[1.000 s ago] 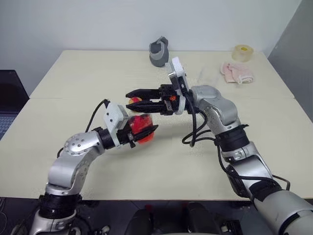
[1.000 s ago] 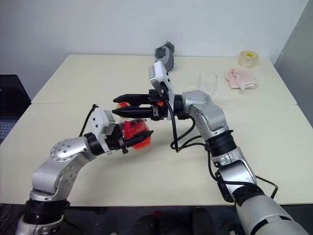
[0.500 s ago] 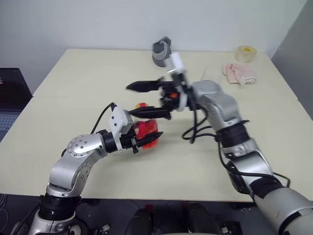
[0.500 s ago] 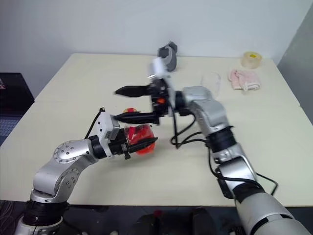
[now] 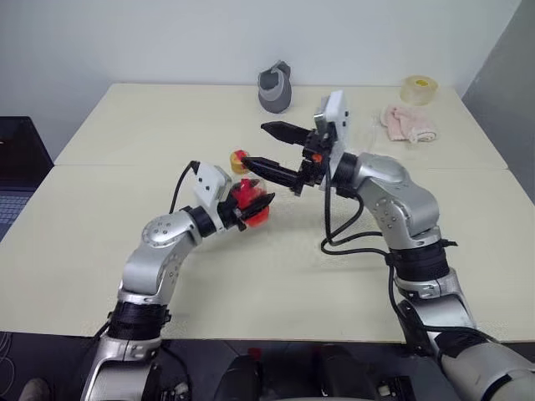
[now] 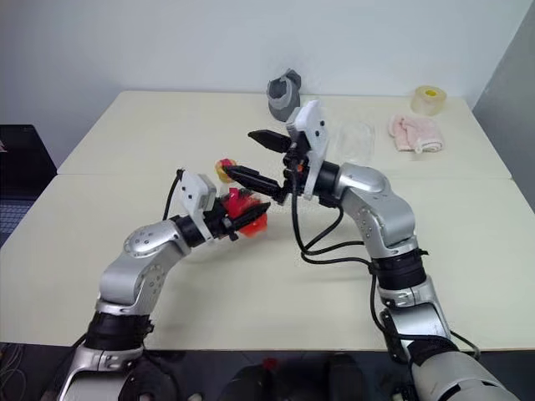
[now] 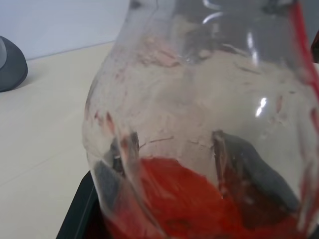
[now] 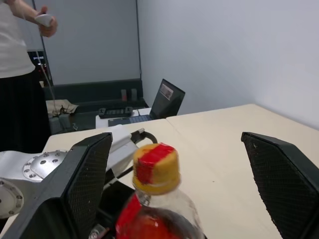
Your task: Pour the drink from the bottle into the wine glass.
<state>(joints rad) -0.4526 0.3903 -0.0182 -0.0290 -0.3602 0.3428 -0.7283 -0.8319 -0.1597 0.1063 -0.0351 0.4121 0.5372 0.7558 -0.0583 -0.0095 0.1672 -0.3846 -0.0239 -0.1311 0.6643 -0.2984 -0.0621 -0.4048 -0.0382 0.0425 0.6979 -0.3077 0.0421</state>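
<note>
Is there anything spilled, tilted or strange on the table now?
No spill shows. The bottle is in the left gripper, its cap still on. The right gripper is open around the cap without touching it. The wine glass stands upright.

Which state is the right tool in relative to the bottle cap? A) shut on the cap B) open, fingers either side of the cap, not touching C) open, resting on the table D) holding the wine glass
B: the right tool stands wide open, its two black fingers flanking the yellow-and-red cap of the bottle with clear gaps.
</note>
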